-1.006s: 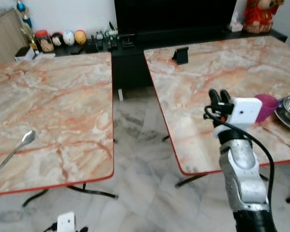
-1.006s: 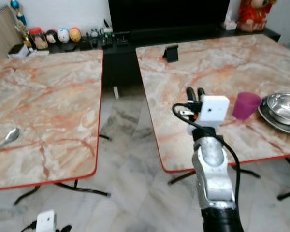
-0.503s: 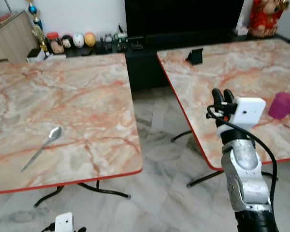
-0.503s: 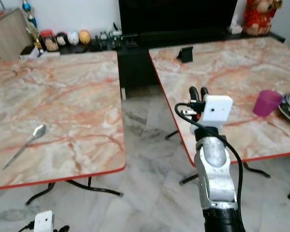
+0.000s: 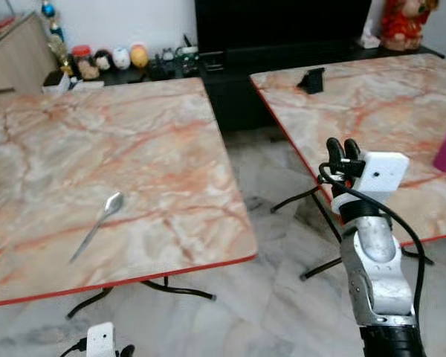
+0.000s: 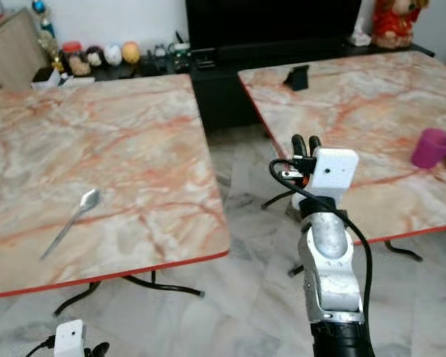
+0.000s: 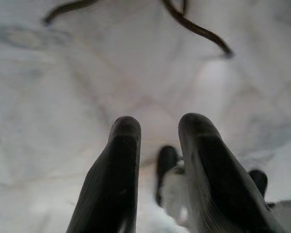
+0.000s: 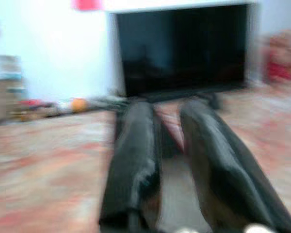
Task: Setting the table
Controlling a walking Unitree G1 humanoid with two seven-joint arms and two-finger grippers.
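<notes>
Left hand (image 7: 157, 145) over pale marble floor (image 7: 63, 73), two black fingers (image 7: 114, 184) slightly parted, empty, dark table legs (image 7: 199, 31) beyond
</notes>
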